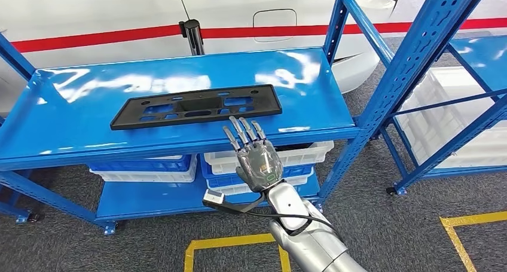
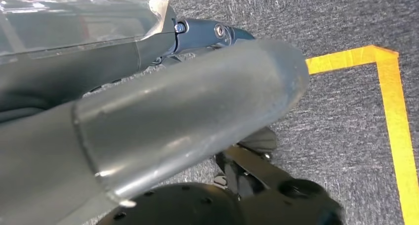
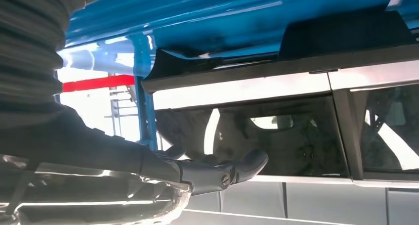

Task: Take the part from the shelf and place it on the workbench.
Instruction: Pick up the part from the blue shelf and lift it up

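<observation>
A long flat black plastic part with cut-out slots lies flat on the top shelf of a glossy blue metal rack, its length running across the shelf, nearer the front edge than the back; nothing holds it. The right hand reaches up from below on a silver arm, palm down and fingers stretched forward and slightly apart, empty; the fingertips lie at the shelf's front edge just below the right part of the black part, and whether they touch it cannot be told from the head view; in the right wrist view the right hand shows dark fingers extended with nothing in them, and the black part appears as a dark slab against the blue shelf surface. On the rack's lower level sit white plastic crates and blue plastic crates, side by side; behind the rack stands a white car body with a red barrier belt in front of it; the floor is grey carpet marked with yellow tape lines. The left hand shows in the left wrist view as a thick grey thumb close to the lens above the carpet and a yellow tape corner; how its fingers stand cannot be told.
</observation>
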`<state>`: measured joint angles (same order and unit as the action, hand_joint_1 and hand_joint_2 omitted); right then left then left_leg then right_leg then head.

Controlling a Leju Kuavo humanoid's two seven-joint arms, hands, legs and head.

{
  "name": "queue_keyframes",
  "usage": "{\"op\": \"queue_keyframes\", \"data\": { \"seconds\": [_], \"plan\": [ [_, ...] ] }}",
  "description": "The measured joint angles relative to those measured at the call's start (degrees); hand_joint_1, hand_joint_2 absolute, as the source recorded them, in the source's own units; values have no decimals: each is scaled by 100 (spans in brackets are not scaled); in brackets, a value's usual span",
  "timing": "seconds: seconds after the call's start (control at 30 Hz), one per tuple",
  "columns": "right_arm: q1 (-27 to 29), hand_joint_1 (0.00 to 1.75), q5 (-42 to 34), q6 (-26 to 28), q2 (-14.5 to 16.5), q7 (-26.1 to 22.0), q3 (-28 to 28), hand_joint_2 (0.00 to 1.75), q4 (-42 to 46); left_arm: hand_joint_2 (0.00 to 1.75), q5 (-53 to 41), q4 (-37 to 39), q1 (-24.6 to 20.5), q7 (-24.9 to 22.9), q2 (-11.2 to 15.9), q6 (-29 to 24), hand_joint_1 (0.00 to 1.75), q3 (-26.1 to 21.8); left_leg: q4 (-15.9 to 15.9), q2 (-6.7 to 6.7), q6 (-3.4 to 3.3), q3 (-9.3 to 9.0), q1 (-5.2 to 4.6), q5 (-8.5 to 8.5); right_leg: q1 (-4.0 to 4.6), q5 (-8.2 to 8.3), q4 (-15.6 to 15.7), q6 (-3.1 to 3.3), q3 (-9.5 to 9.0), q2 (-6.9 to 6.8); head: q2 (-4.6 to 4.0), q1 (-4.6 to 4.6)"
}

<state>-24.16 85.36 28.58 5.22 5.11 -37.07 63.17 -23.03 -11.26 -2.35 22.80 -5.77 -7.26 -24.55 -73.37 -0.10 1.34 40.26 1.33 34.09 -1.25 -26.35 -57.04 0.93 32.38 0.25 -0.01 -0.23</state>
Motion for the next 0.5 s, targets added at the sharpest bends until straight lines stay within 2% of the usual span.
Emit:
{"op": "queue_keyframes", "data": {
  "seconds": [0.03, 0.1, 0.13, 0.17, 0.27, 0.33, 0.37, 0.43, 0.47, 0.5],
  "plan": [
    [2, 0, 7, 13, 0, -1, -1, 175, 5, 0, -5, 0, 1, -1, 1, 3, 0, 1, 122, 1, 3, -8, 10, -155, -3, -19, -1, -8, -24, 9, 0, 0],
    [2, 0, 19, 35, 0, -4, -2, 175, 30, 0, -22, 1, 0, -1, 2, 11, 0, 2, 859, 6, -8, -292, 33, -630, -9, -73, -1, -50, -96, 26, 0, -2],
    [-1, 0, 25, 43, 1, -7, -2, 175, 45, 0, -30, 2, -2, -2, 1, 16, 0, 4, 1211, 4, -21, -449, 32, -795, 10, -103, -5, -83, -125, 30, -1, -1],
    [-4, 0, 29, 51, 1, -9, -2, 175, 61, 0, -38, 3, -5, -3, 0, 19, 0, 7, 1449, 1, -41, -557, 24, -886, 24, -129, -7, -118, -145, 32, -1, 1],
    [-6, 0, 42, 60, 6, -25, -6, 175, 101, 0, -54, 4, -7, -12, -2, 22, 0, 19, 1565, -13, -141, -617, -30, -881, 47, -168, 8, -214, -155, 32, 0, 5],
    [-9, 0, 52, 62, 12, -38, -9, 175, 132, 0, -72, 4, -9, -17, -5, 22, 0, 24, 1611, -9, -230, -656, -37, -891, 41, -259, -159, -253, -76, 17, 0, 8],
    [-9, 0, 55, 64, 14, -43, -10, 175, 145, 0, -82, 4, -14, -18, -5, 22, 0, 24, 1630, -5, -276, -676, -33, -894, 41, -368, -411, -248, 55, 10, 1, 14],
    [3, 0, 56, 68, 8, -53, -11, 175, 157, 0, -96, 4, -24, -20, -5, 22, 0, 25, 1634, -3, -340, -690, -46, -876, 36, -641, -1189, -210, 489, 4, 1, 23],
    [17, 0, 56, 68, 1, -57, -11, 175, 157, 0, -97, 4, -27, -21, -5, 22, 0, 25, 1633, -6, -354, -695, -53, -867, 37, -725, -1528, -207, 697, 4, 0, 24],
    [28, 0, 56, 68, -4, -59, -12, 175, 157, 0, -97, 4, -27, -26, -6, 22, 0, 25, 1632, -11, -359, -704, -58, -857, 37, -728, -1700, -225, 829, 4, -1, 24]
  ]
}}
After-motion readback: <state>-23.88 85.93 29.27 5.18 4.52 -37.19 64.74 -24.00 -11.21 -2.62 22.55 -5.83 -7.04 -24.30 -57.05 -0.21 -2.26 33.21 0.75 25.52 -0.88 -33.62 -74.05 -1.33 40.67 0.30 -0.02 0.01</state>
